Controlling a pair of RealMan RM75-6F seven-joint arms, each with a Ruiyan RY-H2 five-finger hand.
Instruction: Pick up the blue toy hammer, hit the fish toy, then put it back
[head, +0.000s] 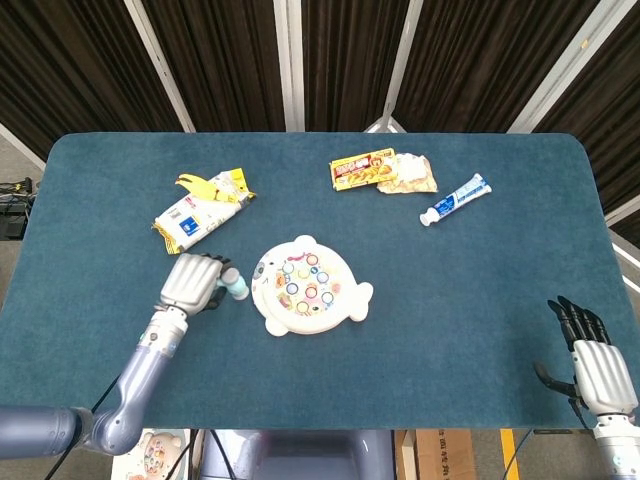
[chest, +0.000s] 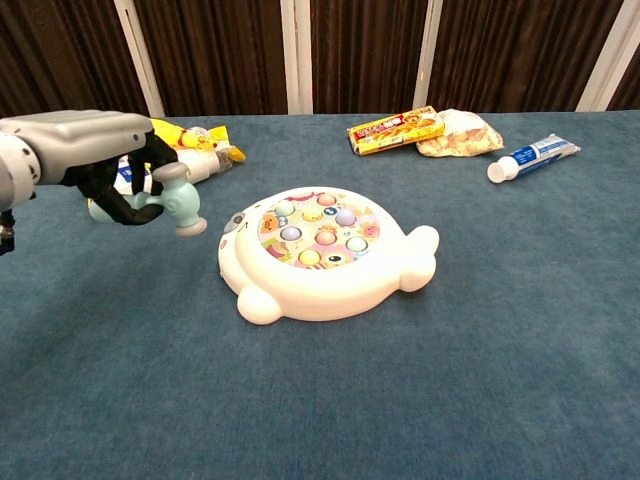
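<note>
Left of the fish toy (chest: 325, 255), the left hand (chest: 95, 165) grips the blue toy hammer (chest: 170, 200).
Right hand (head: 598, 362) hangs off the surface (head: 480, 290), fingers apart, holding nothing.

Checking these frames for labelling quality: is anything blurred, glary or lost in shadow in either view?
Head view: even light, sharp; the toothpaste tube label is too small to read. Chest view: the fish toy is crisp with only a soft shadow beneath it, and the left robot hand holding the blue toy hammer is slightly soft.
</note>
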